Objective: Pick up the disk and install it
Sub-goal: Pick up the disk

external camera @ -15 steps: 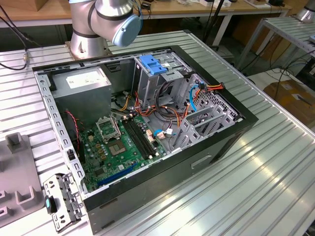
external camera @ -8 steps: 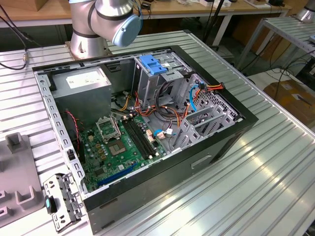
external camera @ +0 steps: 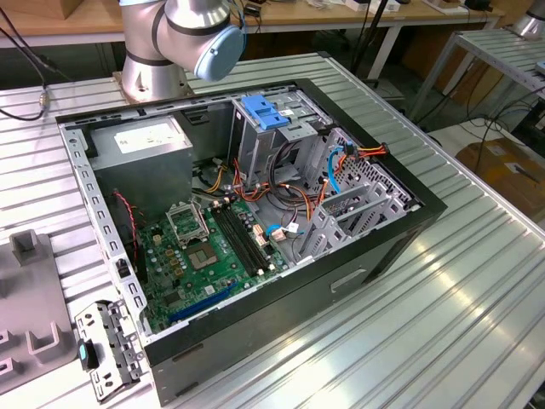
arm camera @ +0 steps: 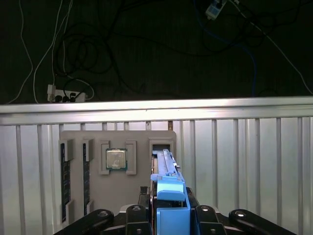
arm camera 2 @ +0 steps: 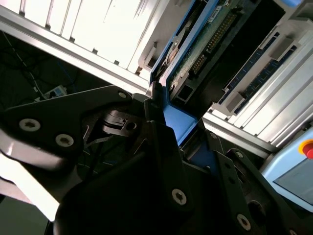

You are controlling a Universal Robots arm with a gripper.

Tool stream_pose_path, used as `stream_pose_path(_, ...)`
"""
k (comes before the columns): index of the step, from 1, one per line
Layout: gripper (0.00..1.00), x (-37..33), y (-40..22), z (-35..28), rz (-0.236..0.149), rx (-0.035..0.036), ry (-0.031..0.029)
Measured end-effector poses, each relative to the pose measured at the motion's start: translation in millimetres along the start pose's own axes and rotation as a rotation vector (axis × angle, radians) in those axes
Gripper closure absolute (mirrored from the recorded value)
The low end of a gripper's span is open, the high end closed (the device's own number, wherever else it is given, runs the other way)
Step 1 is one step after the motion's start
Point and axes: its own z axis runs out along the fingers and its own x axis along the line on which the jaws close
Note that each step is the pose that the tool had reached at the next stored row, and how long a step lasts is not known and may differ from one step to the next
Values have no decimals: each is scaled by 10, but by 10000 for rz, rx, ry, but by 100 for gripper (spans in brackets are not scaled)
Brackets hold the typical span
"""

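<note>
The disk [arm camera: 164,164] hangs from my gripper above a grey holder tray [arm camera: 142,186]. Its blue carrier rail [arm camera: 171,203] sits between my black fingers. In the second wrist view the disk [arm camera 2: 208,41] shows its green circuit-board side and a blue rail [arm camera 2: 178,122] pinched between the fingers. My gripper [arm camera: 171,215] is shut on the disk at the near rail. The open computer case [external camera: 409,217] lies on the aluminium table in the exterior view, with a metal drive cage [external camera: 281,141] topped by a blue latch [external camera: 266,112].
The holder tray carries a processor chip [arm camera: 116,159] and two memory sticks [arm camera: 64,176]. Inside the case are a grey power-supply box [external camera: 140,145], a green motherboard [external camera: 204,256] and loose cables [external camera: 281,196]. A metal bracket [external camera: 106,349] lies beside the case. Beyond the table edge hang cables.
</note>
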Motion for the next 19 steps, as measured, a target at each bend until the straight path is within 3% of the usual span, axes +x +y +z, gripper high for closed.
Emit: stream_pose_path(19, 63, 2, -2, -132, 0, 0, 0)
